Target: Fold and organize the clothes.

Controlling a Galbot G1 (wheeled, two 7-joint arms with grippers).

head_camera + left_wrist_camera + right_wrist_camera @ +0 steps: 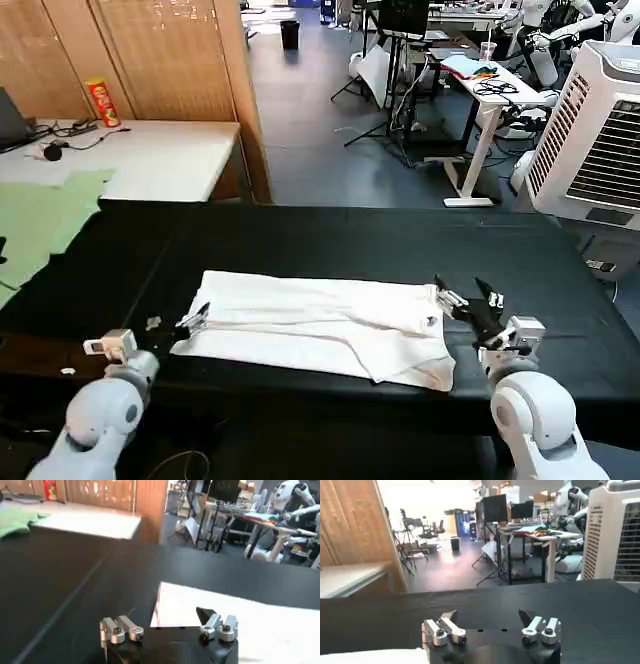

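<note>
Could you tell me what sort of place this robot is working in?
Probably a robotics lab or workshop: a black work table holding a white T-shirt, desks with a monitor, and other robots behind.

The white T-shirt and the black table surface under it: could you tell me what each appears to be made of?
The white T-shirt looks like soft matte woven or knit fabric, probably cotton: it lies limp, with creases and folded layers. The black table surface seems covered in a dark matte cloth or mat, with little glare and a faint seam line; the exact material is unclear. The left gripper and right gripper sit open at the shirt's ends.
</note>
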